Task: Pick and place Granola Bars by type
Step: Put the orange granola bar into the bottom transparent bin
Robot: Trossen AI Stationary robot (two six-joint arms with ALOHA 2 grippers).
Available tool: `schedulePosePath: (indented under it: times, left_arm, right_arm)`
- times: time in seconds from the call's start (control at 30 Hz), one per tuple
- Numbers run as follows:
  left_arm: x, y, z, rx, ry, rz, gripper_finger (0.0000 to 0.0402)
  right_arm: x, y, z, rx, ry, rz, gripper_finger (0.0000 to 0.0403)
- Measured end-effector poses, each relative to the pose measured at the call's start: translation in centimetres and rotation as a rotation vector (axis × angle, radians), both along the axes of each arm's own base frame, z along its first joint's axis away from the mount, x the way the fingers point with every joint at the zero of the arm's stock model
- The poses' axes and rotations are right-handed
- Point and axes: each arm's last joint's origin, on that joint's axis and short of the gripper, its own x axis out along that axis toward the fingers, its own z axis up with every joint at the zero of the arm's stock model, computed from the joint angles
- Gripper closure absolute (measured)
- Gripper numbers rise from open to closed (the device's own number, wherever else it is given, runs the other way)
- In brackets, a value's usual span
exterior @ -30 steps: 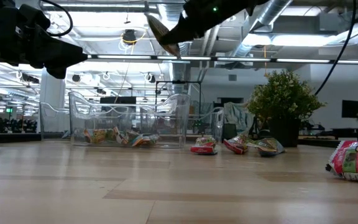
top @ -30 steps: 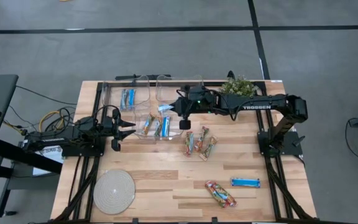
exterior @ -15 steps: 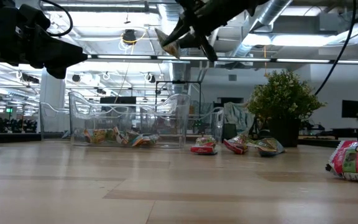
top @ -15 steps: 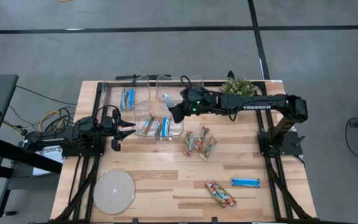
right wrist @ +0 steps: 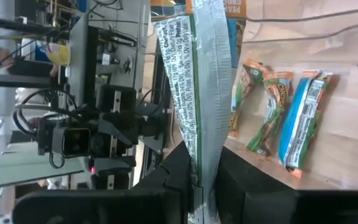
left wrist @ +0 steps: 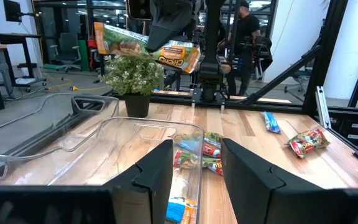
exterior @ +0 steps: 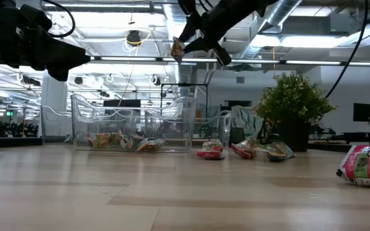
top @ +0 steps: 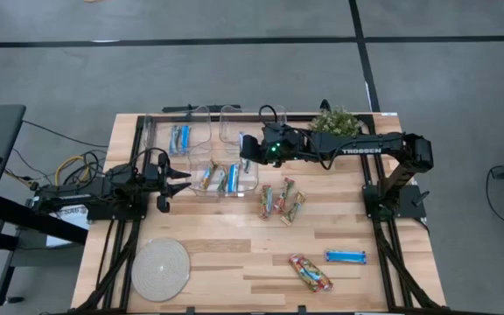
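My right gripper (top: 245,147) hangs high over the gap between the clear bins, shut on a green and tan multicoloured granola bar (left wrist: 146,46). The near bin (top: 221,178) holds blue and multicoloured bars lying on its floor. The far left bin (top: 182,137) holds blue bars. Three multicoloured bars (top: 280,201) lie on the table right of the near bin. A red bar (top: 310,272) and a blue bar (top: 346,256) lie near the table's near right corner. My left gripper (top: 178,179) waits open, left of the near bin. My right gripper pinches the multicoloured bar between its two fingers (right wrist: 174,180) near the middle of the wrapper (right wrist: 199,165). The rest of the bar (exterior: 176,48) sticks out on both sides of the fingers. It is lifted clear, high above the bins.
A potted plant (top: 335,121) stands at the far edge, beside the right arm. A round pale disc (top: 160,269) lies at the near left corner. A third clear bin (top: 234,122) stands at the far edge. Bare wood shows in the table's near middle.
My right gripper has sunk a little while turning at the wrist. The held bar has swung round with it, from slanting out sideways to pointing nearly end-on in the low view. It has stayed shut on the bar.
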Motion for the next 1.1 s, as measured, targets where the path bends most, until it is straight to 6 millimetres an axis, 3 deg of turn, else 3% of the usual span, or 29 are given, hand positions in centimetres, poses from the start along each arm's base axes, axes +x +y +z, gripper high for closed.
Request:
schedulePosePath:
  times: [0.27,0.43,0.77,1.1]
  left_arm:
    - [0.0,0.0,0.0,0.000,0.000,0.000,0.0274]
    - [0.0,0.0,0.0,0.000,0.000,0.000,0.0274]
    - [0.0,0.0,0.0,0.000,0.000,0.008,0.0274]
    - [0.0,0.0,0.0,0.000,0.000,0.009,0.0274]
  right_arm:
    - [0.0,0.0,0.0,-0.027,0.002,0.015,0.0360]
    - [1.0,-0.2,-1.8,-0.013,0.080,0.019,0.0360]
    - [6.0,-1.1,-2.8,-0.009,0.281,0.069,0.0360]
    - [8.8,-1.8,-4.3,0.022,0.425,0.020,0.0360]
